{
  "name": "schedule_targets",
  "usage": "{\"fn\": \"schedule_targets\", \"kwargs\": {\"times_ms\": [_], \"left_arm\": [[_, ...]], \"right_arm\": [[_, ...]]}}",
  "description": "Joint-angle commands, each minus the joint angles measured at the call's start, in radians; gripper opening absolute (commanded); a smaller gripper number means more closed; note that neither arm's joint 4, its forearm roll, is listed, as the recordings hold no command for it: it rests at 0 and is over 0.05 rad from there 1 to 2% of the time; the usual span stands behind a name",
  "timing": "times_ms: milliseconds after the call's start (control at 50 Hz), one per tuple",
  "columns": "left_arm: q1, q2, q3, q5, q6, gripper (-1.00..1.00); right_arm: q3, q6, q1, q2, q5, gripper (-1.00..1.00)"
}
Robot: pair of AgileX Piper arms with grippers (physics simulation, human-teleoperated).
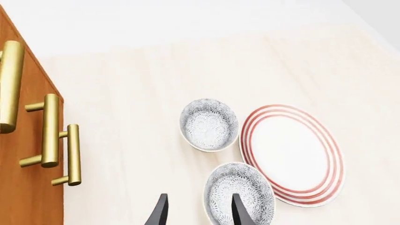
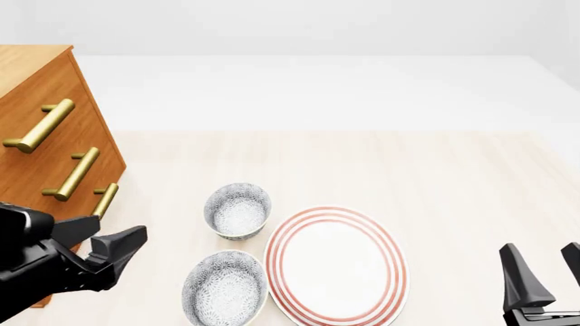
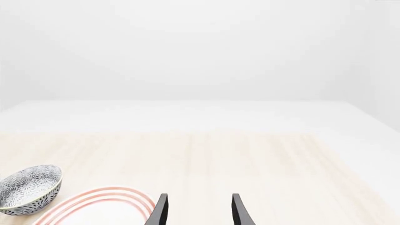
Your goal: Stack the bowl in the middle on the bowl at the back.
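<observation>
The bowl in the middle (image 2: pixel 225 289) is the wider speckled one, lying nearest me just left of the red-ringed plate (image 2: pixel 336 265). In the left wrist view the bowl in the middle (image 1: pixel 240 194) sits just past one fingertip. The bowl at the back (image 2: pixel 238 210) stands farther off, narrower, with a pale grey speckled look; it also shows as the bowl at the back (image 1: pixel 209 124) (image 3: pixel 30 187). My left gripper (image 2: pixel 119 229) hovers open to the left of the bowls, nothing between its fingers (image 1: pixel 160 213). My right gripper (image 2: pixel 541 254) is open near the table's front right, empty.
A wooden drawer cabinet (image 2: pixel 45 139) with brass handles (image 1: pixel 48 131) stands at the left, close behind the left arm. The plate (image 1: pixel 292 154) touches or nearly touches both bowls. Its rim (image 3: pixel 100 199) lies left of the right gripper (image 3: pixel 200 208).
</observation>
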Motion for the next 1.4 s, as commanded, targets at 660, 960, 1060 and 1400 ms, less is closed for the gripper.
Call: {"fn": "schedule_targets", "kwargs": {"times_ms": [660, 960, 1060, 1400], "left_arm": [[-0.094, 0.413, 0.132, -0.245, -0.063, 1.0], [-0.114, 0.553, 0.186, -0.448, -0.119, 1.0], [-0.116, 0.614, 0.201, -0.511, -0.121, 1.0], [-0.119, 0.77, 0.253, -0.673, -0.126, 1.0]], "right_arm": [[-0.002, -0.009, 0.029, 0.0, -0.003, 1.0], [-0.006, -0.008, 0.036, 0.0, 0.001, 1.0], [-0.007, -0.006, 0.035, 0.0, 0.002, 1.0], [-0.007, -0.025, 0.046, 0.0, -0.003, 1.0]]}}
